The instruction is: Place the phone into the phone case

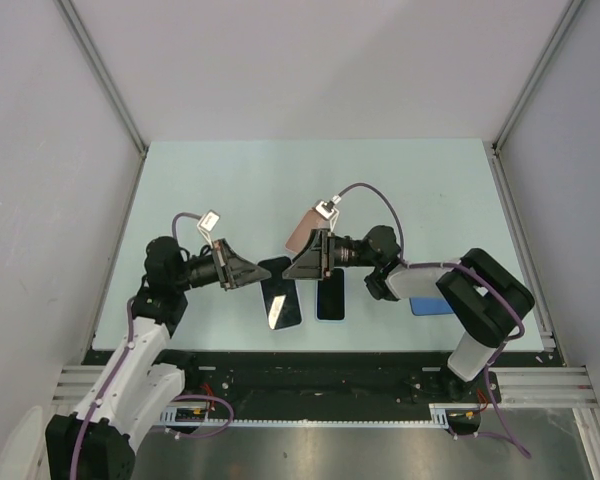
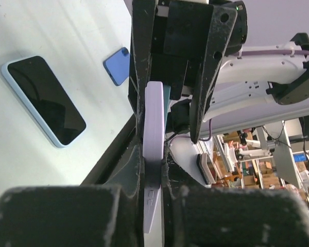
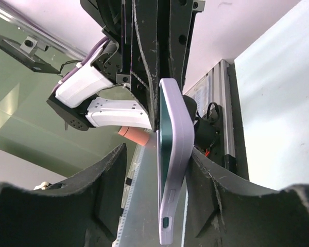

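Lying nearest the arm bases, one phone rests flat and screen-up on the surface (image 1: 230,190). This pale-blue-rimmed phone (image 1: 281,303) sits below the right gripper (image 3: 158,152). It points its long axis away from the bases. Above it the lavender phone case (image 3: 179,154) hangs edge-on, its long axis also running away from the bases. The left jaws are clamped on one long side. The right jaws stand apart around the other long side, one finger seemingly against its back. A dark phone already sits inside the case. Seating the phone probably calls for pressing it in.
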You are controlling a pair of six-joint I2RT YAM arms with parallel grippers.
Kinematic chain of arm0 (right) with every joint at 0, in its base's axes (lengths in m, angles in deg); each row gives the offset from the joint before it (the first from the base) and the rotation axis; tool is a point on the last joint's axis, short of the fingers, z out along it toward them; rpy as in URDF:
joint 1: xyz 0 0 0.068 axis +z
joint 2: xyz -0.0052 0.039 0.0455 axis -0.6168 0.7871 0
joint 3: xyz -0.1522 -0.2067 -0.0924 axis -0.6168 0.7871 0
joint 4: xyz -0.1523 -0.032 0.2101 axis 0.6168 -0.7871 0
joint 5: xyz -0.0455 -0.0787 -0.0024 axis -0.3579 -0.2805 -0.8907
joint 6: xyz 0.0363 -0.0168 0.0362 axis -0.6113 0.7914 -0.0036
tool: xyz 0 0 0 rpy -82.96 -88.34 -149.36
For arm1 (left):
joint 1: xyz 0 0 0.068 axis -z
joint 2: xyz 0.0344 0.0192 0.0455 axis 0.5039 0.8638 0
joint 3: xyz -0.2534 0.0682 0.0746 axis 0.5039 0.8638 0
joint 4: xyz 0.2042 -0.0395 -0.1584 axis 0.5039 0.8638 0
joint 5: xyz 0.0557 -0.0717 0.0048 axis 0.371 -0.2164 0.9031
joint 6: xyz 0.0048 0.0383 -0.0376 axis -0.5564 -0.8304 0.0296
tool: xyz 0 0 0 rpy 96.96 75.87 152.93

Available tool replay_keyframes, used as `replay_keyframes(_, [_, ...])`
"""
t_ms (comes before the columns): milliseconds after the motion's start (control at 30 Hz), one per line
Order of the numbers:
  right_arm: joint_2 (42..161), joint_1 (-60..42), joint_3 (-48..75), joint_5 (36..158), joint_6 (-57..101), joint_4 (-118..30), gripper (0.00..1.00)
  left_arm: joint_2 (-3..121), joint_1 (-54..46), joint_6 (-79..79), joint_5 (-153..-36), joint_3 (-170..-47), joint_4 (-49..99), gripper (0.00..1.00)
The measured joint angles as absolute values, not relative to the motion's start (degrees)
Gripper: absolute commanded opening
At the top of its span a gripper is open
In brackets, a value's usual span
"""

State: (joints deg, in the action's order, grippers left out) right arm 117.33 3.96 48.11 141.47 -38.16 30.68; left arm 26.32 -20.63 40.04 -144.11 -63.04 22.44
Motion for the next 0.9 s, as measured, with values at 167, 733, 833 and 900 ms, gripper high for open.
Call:
replay_keyframes(167, [117.33,2.99,48.07,141.54,-37.68,30.77,0.47,27.78,-19.8,38.16,-145.84,-63.04,22.14,0.0])
replay_keyframes(733, [107.39,2.82,48.07,135.02,-18.29,5.72,0.14,36.53,-17.64,21.68,-143.24,-73.46,39.29,0.0])
replay_keyframes(833, [105.2,3.45,47.83,133.52,-14.16,-0.2,0.26,37.03,-17.37,20.24,-143.46,-73.46,40.3,0.0])
replay_keyframes(900, [105.11,3.52,47.41,133.23,-12.78,-2.39,0.31,37.47,-17.35,19.91,-143.33,-73.46,40.54,0.0])
